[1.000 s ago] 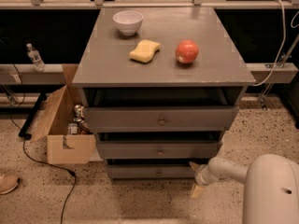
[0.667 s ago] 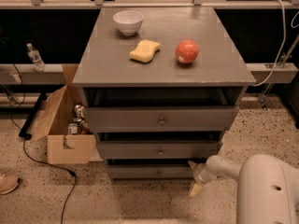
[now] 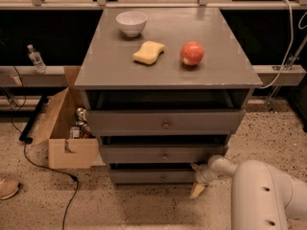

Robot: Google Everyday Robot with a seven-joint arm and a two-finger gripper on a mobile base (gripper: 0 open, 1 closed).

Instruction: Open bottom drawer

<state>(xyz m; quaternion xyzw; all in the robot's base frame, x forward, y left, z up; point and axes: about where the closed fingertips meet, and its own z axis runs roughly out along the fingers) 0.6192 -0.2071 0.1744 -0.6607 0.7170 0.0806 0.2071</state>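
The gripper (image 3: pixel 197 179) sits low at the right end of the bottom drawer (image 3: pixel 144 177) and overlaps that end of its front. The arm (image 3: pixel 261 195) behind it is cut off by the lower and right edges. The drawer's inside is lost in shadow beneath the middle drawer (image 3: pixel 144 155). A shoe (image 3: pixel 6 188) is cropped at the left edge. What lies in the cardboard box (image 3: pixel 72 152) is too small to identify.
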